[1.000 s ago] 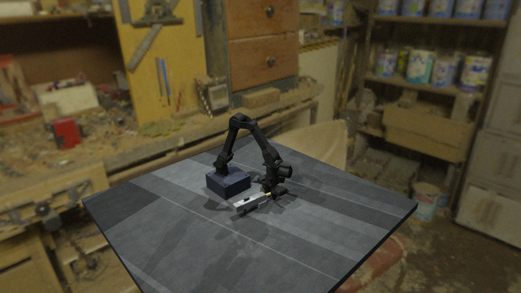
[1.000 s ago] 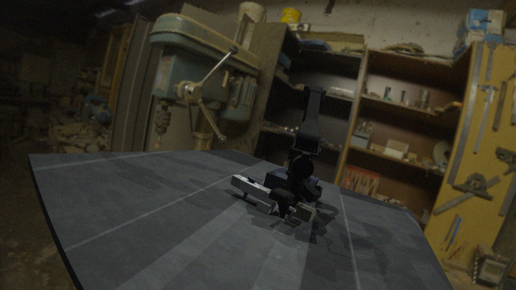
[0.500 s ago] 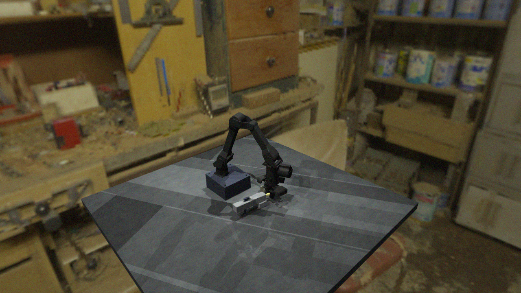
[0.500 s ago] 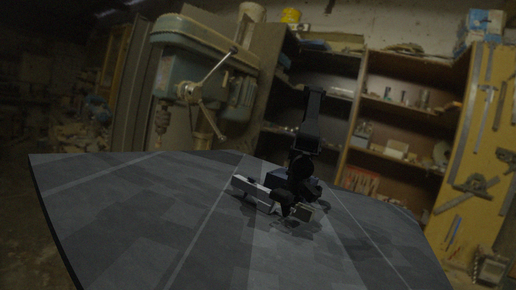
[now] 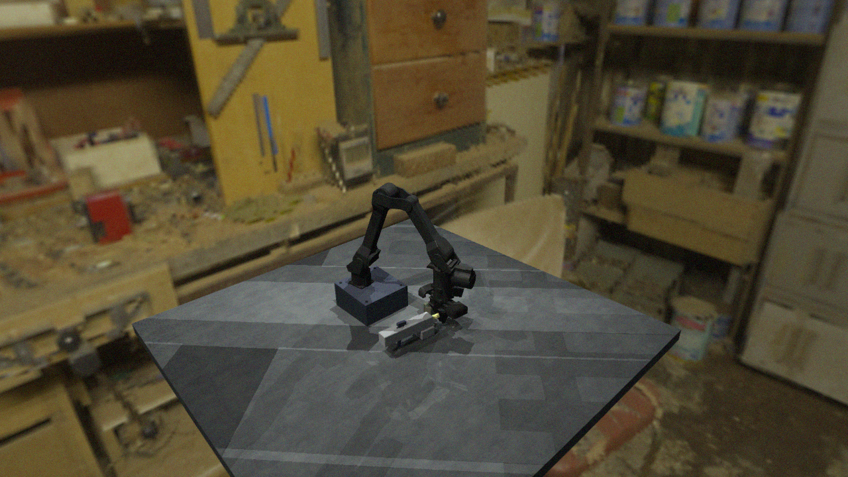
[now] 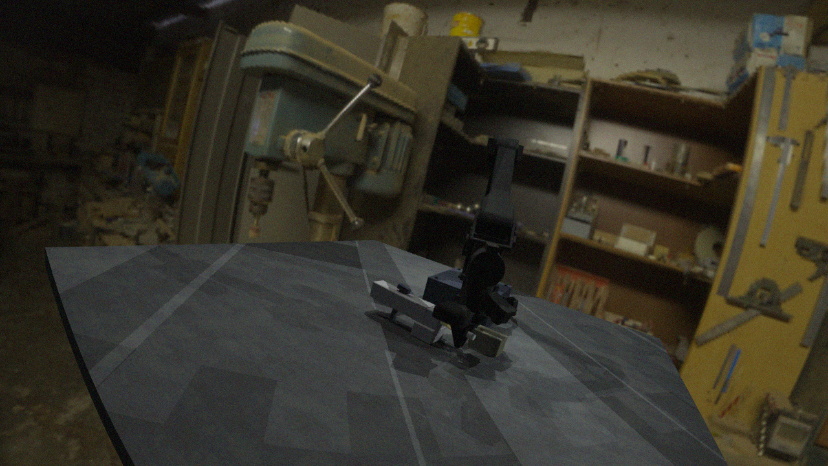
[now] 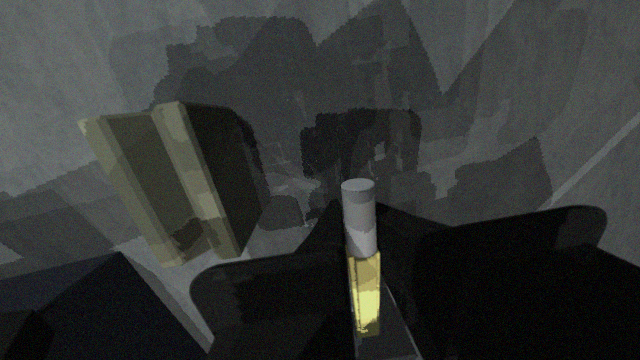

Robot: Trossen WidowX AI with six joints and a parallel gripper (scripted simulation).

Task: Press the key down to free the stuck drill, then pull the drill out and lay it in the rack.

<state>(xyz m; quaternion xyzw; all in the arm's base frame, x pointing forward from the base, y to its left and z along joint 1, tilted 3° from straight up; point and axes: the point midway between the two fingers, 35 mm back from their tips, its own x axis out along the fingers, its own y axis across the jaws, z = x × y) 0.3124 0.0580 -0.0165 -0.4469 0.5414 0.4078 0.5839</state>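
Tabletop [image 5: 332, 415] in patchy grey slate carried everything in the scene. Near its middle a dark blue base block [image 5: 388, 305] supported the black arm [image 5: 385, 199], which arched up and came down just to the right. Beside the base lay a long pale grey block [image 5: 409, 333] with a small dark key [image 6: 403, 288] on its top face. The rack [image 7: 165, 185], a tan channel-shaped piece, sat on the table just beyond that block's end, close to the wrist. The gripper [image 7: 361, 235] was clenched on the drill [image 7: 361, 240], a slim rod with a yellow shank and a grey cylindrical tip that stuck out past the dark fingers pressed against it on either side. Whether the shank remained inside the block could not be told.
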